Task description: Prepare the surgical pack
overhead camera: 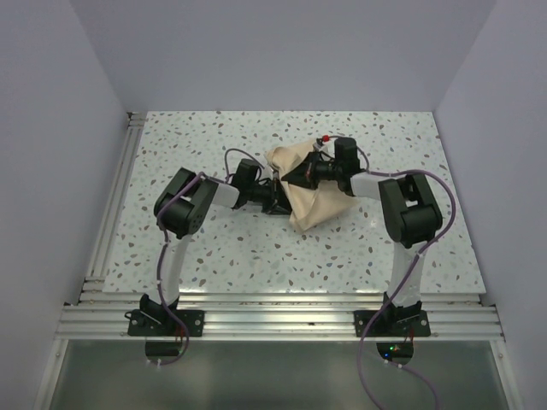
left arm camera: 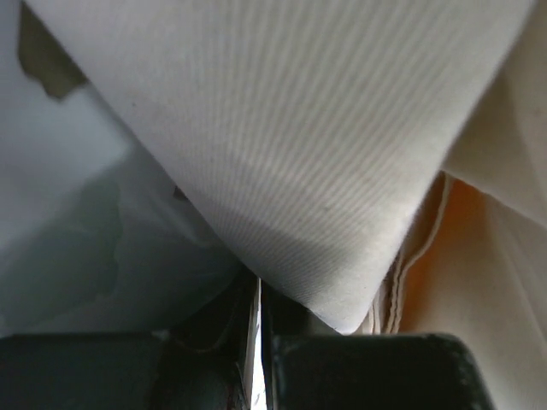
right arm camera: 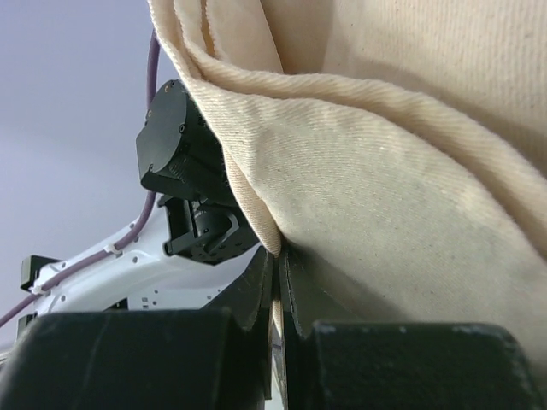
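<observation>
The surgical pack shows only as its beige wrap sheet [overhead camera: 314, 205], bunched into a lifted bundle in the middle of the table. My left gripper [overhead camera: 280, 197] reaches in from the left and is shut on the sheet's left edge. In the left wrist view a fold of the sheet [left arm camera: 299, 154] hangs over the nearly closed jaws of that gripper [left arm camera: 259, 286]. My right gripper [overhead camera: 296, 177] comes in from the right and is shut on a fold near the top. The right wrist view shows the right gripper [right arm camera: 279, 256] pinching the sheet's doubled hem [right arm camera: 385, 171] at its tips. Whatever lies under the sheet is hidden.
The speckled table [overhead camera: 214, 248] has an aluminium rail along its left side [overhead camera: 111, 205] and across its near edge [overhead camera: 282, 320]. Plain walls stand on three sides. The left arm's wrist [right arm camera: 184, 162] sits close in front of the right gripper.
</observation>
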Robot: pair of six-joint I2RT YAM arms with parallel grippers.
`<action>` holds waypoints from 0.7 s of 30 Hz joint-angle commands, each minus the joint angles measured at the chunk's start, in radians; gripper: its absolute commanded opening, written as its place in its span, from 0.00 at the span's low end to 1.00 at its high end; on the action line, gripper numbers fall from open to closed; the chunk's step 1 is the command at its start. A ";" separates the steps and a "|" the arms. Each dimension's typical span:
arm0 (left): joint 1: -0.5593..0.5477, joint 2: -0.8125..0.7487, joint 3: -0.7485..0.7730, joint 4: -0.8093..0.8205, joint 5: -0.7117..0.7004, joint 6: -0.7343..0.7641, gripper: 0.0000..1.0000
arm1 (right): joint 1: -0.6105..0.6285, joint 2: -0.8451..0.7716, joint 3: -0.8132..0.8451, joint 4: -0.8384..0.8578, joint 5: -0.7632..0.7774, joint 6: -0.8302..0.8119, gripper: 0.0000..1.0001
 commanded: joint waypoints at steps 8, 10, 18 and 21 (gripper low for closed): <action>-0.020 0.036 0.113 0.040 -0.070 -0.025 0.08 | 0.069 0.088 -0.005 0.176 -0.094 0.113 0.00; -0.021 0.033 0.111 0.037 -0.073 -0.025 0.08 | 0.066 0.103 -0.007 0.192 -0.097 0.125 0.00; -0.020 0.000 0.054 0.025 -0.083 0.007 0.08 | 0.035 0.184 -0.004 0.248 -0.111 0.147 0.00; 0.003 -0.046 -0.031 0.040 -0.116 0.010 0.12 | 0.027 0.193 -0.004 0.248 -0.108 0.138 0.00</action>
